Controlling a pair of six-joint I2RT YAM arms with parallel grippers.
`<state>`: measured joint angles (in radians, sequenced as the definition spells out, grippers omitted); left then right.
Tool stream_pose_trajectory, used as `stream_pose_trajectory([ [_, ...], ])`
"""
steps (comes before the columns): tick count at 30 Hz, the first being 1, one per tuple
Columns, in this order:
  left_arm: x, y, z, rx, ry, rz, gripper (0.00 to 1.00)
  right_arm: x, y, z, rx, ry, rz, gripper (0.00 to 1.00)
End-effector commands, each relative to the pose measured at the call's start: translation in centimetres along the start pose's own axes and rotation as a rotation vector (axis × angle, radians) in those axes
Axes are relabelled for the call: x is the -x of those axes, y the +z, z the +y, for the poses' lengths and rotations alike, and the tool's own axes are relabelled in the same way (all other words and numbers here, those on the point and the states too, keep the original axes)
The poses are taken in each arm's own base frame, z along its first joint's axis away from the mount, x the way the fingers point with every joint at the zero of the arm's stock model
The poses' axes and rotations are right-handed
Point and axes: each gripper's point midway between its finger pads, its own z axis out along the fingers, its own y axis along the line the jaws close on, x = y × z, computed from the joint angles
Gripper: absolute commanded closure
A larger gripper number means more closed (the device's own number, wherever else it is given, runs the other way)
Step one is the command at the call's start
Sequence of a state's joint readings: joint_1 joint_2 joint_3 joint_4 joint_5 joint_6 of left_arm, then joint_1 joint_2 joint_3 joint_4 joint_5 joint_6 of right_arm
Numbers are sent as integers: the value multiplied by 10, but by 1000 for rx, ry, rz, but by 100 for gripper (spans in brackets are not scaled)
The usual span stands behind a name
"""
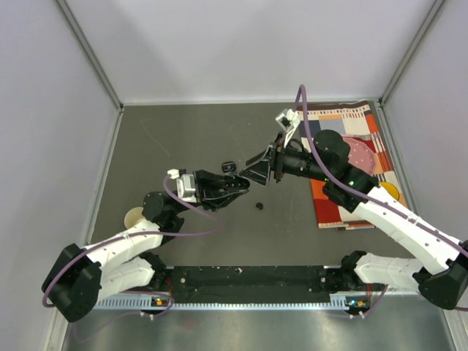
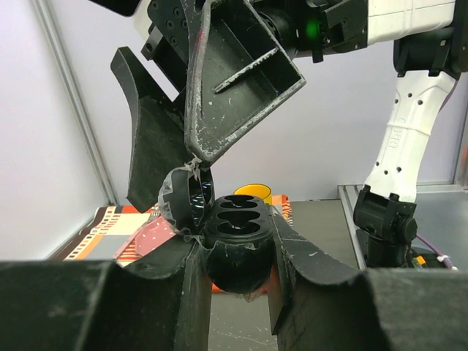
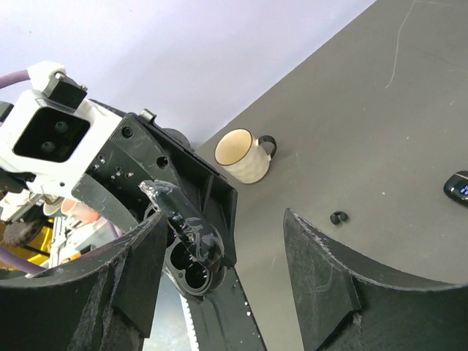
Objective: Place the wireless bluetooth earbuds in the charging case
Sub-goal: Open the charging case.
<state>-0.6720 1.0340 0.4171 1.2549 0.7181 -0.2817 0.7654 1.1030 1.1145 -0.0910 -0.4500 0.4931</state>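
Nearest you, one tiny black rounded earbud [image 1: 258, 206] lies alone on the dark grey desk [image 1: 183, 139], just right of your left tool [image 1: 237, 187]. That tool is clamped on the round black charging case [image 2: 238, 234], whose lid [image 2: 184, 199] is hinged up with both wells showing. Just beyond, your right tool [image 1: 256, 173] hangs over the case with its jaws spread wide.

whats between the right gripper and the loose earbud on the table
Nothing. The top view shows only bare table between the right gripper and the earbud.
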Motion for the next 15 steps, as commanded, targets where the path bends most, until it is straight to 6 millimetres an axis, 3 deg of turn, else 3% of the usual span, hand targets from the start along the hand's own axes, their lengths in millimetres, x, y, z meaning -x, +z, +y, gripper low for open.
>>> stream_pose_trajectory([
  [1, 29, 1, -16, -54, 110, -84, 100, 28, 4, -12, -60, -7, -111, 36],
  [10, 23, -5, 3, 66, 144, -56, 100, 45, -14, -4, -61, -9, -179, 28],
  [15, 24, -7, 10, 111, 158, -62, 100, 43, -17, 6, -11, -7, -157, 28],
])
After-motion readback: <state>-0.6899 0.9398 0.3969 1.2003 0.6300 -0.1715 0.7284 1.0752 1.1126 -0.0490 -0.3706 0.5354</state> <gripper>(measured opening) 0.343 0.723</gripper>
